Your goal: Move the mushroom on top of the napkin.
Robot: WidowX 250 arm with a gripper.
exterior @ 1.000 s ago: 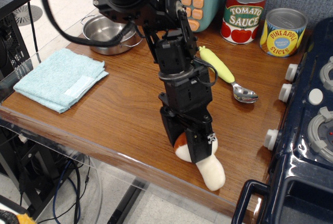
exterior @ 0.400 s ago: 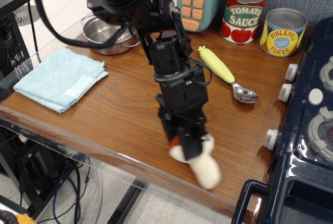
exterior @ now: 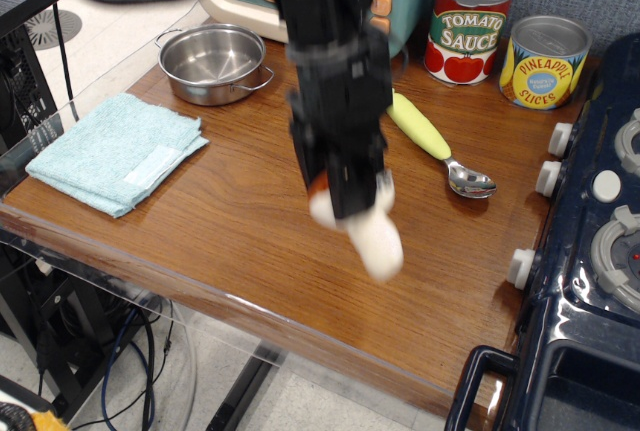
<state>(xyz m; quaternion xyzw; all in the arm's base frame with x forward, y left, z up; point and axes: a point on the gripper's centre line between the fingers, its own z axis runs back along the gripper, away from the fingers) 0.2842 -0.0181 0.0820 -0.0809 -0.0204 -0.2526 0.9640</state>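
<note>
My black gripper (exterior: 345,201) hangs over the middle of the wooden table, shut on the mushroom (exterior: 368,236). The mushroom's cream stem sticks out below the fingers toward the lower right, and only a sliver of its brown-orange cap shows at the left of the fingers. It is lifted off the tabletop and looks blurred. The light blue-teal napkin (exterior: 112,152) lies flat at the table's left edge, well to the left of the gripper, with a pale label on it.
A steel pot (exterior: 212,62) stands behind the napkin. A yellow-green-handled spoon (exterior: 435,143) lies right of the gripper. Tomato sauce can (exterior: 470,25) and pineapple can (exterior: 544,61) stand at the back right. A dark toy stove (exterior: 590,241) fills the right side.
The gripper has lifted the mushroom off the table near the front edge and carried it up and slightly back-left. The arm has risen with it.
</note>
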